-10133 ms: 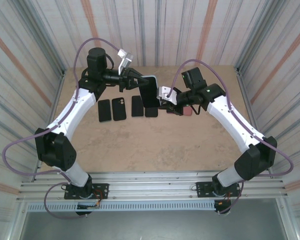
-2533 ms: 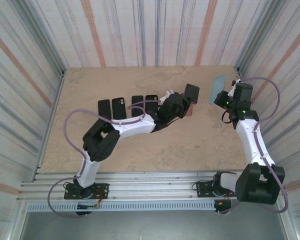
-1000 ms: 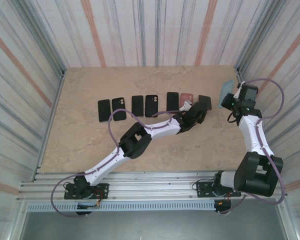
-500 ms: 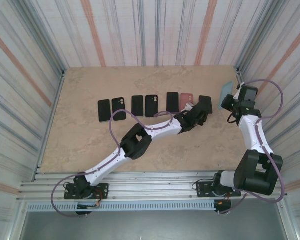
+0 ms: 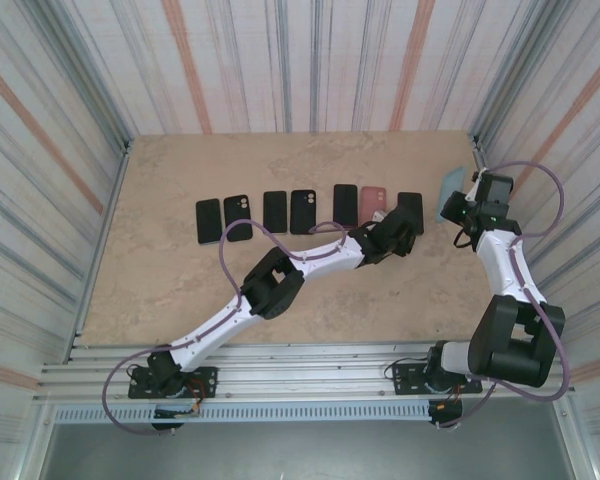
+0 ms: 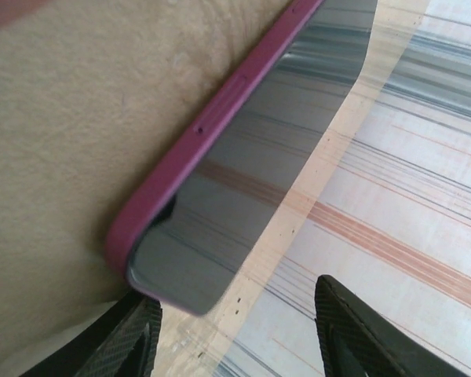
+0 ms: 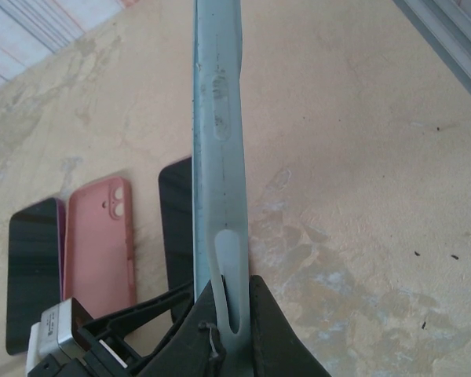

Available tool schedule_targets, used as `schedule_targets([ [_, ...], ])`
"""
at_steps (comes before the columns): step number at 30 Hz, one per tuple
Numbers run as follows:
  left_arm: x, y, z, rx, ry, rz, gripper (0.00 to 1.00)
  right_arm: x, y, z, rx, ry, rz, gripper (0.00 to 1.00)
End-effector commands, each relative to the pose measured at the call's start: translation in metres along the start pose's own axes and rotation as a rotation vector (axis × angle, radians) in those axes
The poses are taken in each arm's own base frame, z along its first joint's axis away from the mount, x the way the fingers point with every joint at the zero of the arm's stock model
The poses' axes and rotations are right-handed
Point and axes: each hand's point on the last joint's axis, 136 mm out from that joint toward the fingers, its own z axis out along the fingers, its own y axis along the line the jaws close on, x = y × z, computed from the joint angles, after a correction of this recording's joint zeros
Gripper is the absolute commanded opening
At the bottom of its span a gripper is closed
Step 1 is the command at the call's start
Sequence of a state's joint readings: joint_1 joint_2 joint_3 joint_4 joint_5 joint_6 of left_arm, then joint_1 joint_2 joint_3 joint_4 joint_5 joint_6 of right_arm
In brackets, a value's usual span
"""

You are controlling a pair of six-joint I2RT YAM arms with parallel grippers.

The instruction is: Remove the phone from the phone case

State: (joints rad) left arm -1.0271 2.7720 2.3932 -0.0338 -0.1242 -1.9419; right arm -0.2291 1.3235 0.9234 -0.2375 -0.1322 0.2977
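Note:
The phone [image 5: 410,212] lies flat on the table at the right end of the row, dark screen up. In the left wrist view its purple-edged body [image 6: 220,133] rests on the table just ahead of my left gripper [image 6: 235,314], whose jaws stand open with nothing between them. My left gripper [image 5: 398,234] sits at the phone's near end. The light blue phone case [image 5: 452,188] is held up off the table near the right wall, with my right gripper [image 5: 462,207] shut on it. That case [image 7: 216,141] shows edge-on, pinched by my right gripper [image 7: 235,306].
A row of dark phones [image 5: 275,211] and a pink case [image 5: 372,205] lies across the middle of the table. The pink case [image 7: 100,236] and a dark phone [image 7: 33,267] are left of the held case. The right wall [image 5: 540,150] is close to my right arm.
My left gripper has opened and let go of the phone, which now lies flat on the table. The right arm still holds the blue case, moved over toward the right wall.

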Motion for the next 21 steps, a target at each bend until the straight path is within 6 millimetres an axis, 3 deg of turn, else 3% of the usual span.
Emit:
schedule_targets([
  [1,0.001,-0.011,0.0,0.01,0.031,-0.012,0.57,0.006,-0.005,0.005,-0.001,0.015,-0.016,0.06],
  [12,-0.011,-0.02,0.008,0.034,0.068,-0.008,0.59,0.006,-0.007,0.007,0.003,0.019,-0.012,0.06],
  [21,-0.002,-0.072,-0.027,0.144,0.1,0.126,0.63,0.003,-0.003,0.012,-0.059,0.045,-0.027,0.07],
])
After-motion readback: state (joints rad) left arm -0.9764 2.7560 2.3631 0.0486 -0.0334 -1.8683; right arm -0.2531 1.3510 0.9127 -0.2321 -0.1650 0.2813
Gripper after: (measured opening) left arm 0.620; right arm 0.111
